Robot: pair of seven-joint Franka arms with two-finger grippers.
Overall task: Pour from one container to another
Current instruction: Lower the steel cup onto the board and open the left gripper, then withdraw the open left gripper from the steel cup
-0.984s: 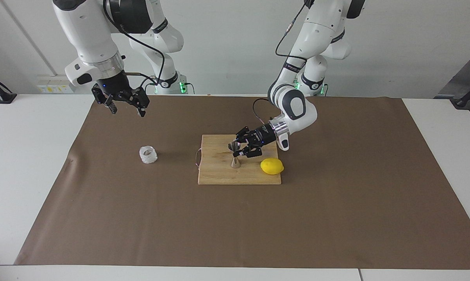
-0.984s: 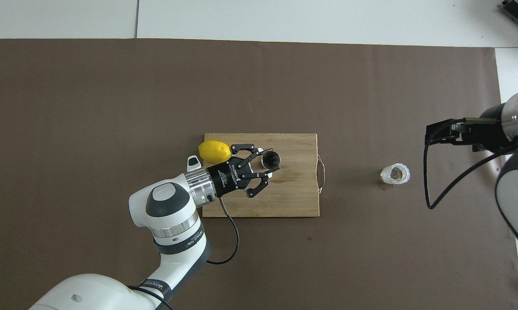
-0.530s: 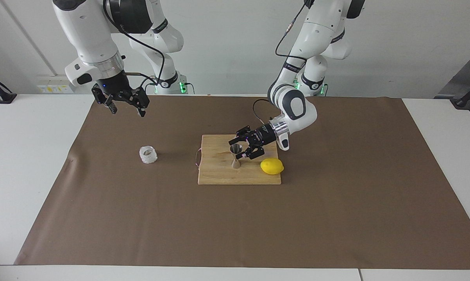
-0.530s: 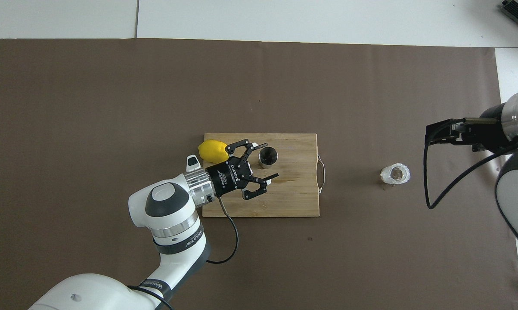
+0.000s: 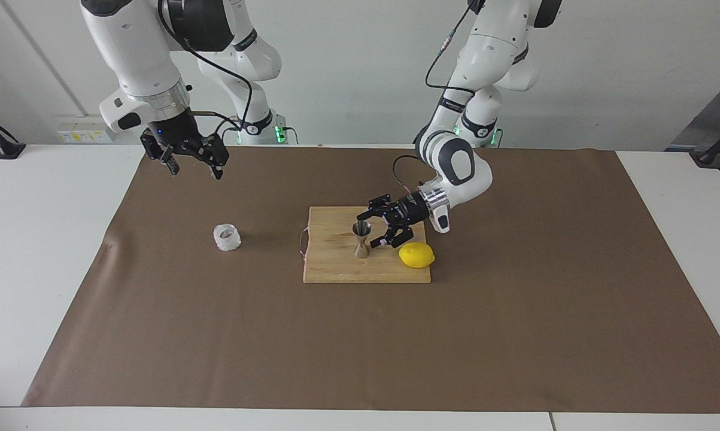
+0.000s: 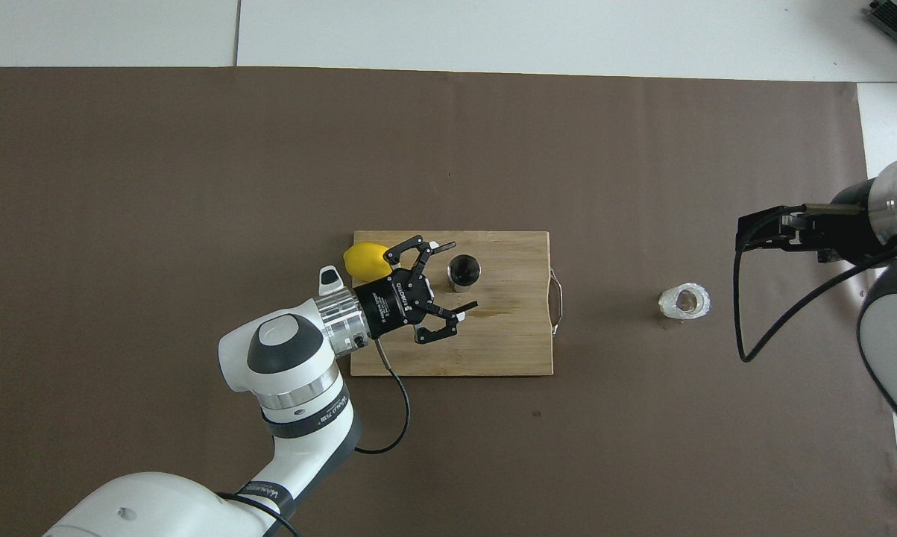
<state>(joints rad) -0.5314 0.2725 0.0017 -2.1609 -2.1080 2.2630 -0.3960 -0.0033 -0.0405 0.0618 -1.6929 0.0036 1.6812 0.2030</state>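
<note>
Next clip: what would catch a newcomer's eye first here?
The bright lemon on the wooden cutting board at mid-table, beside the upright steel jigger. The left gripper hangs open over the board next to the jigger. The faceted glass cup sits alone toward the right arm's end, with the right gripper waiting above the mat.

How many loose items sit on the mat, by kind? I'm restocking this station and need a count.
Glass cup: 1
Steel jigger: 1
Lemon: 1
Wooden cutting board: 1
Total: 4
</note>
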